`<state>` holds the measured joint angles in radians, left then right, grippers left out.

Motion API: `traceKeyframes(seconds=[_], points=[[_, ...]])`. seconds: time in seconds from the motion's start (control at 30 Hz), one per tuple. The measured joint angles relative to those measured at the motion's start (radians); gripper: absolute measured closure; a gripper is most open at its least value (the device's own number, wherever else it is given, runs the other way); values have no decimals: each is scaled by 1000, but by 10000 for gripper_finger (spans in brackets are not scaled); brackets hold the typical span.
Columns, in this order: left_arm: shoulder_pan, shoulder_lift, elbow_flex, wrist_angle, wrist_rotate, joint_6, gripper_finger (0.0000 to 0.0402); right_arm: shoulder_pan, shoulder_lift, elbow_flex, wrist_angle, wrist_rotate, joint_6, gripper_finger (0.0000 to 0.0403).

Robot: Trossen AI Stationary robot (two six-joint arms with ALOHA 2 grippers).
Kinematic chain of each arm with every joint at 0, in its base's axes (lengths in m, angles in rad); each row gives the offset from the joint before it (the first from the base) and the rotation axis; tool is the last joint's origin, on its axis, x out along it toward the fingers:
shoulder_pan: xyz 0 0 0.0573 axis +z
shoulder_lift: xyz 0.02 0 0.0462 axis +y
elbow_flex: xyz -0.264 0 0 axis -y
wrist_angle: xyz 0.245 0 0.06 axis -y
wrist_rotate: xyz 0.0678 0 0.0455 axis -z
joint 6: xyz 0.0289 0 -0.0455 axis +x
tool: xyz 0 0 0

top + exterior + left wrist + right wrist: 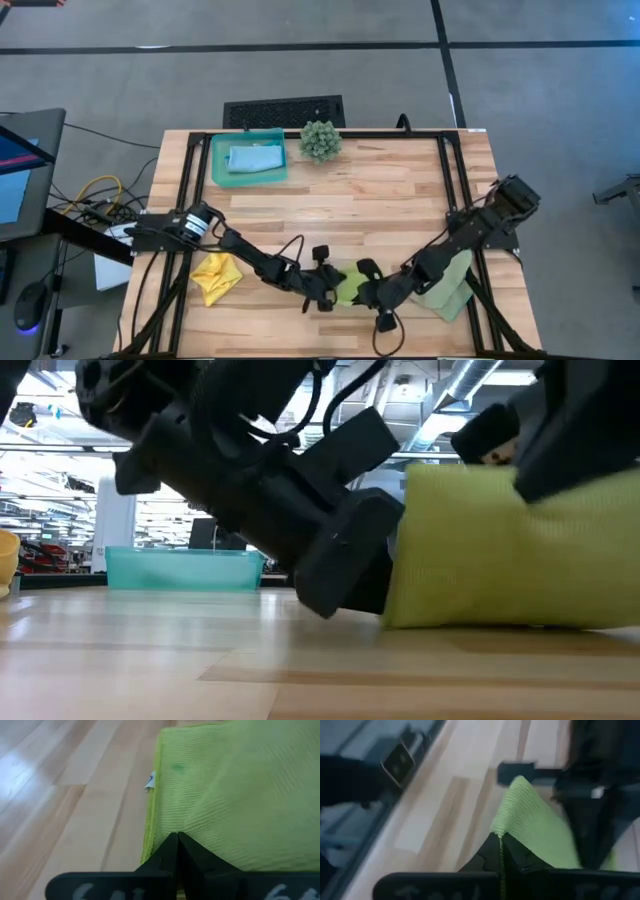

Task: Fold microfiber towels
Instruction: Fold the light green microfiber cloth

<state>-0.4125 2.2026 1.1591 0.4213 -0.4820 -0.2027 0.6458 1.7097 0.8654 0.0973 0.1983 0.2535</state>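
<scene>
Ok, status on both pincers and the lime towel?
Left pincer shut on lime green towel. Right pincer shut on its other edge. Towel lifted off the table between them, near front edge. Nothing in the way.

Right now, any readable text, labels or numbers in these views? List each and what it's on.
None readable.
Small white tag on the lime green towel edge: too small to read.
Pale marks on the left gripper body: cut off, unreadable.
Monitor beside the table: screen illegible.
</scene>
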Motion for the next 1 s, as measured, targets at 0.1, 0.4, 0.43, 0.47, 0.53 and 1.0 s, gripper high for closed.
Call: traceKeyframes(seconds=[0.1, 0.4, 0.43, 0.47, 0.53, 1.0], points=[[-21, -1, -2, 24, -9, 59, 401, -39, -29, 0, -24, -61, 28, 393], [-96, -146, -3, -156, -162, 145, 401, -159, -37, -12, -72, -307, 46, 379], [-103, -149, -4, -179, -188, 139, 401, -169, -37, -17, -72, -311, 45, 381], [-109, -149, -4, -182, -206, 136, 401, -181, -37, -20, -71, -315, 45, 384], [-118, -150, -4, -194, -229, 124, 401, -207, -37, -25, -71, -316, 45, 388], [-137, -146, -3, -214, -237, 108, 401, -339, -37, -36, -127, -366, 0, 386]])
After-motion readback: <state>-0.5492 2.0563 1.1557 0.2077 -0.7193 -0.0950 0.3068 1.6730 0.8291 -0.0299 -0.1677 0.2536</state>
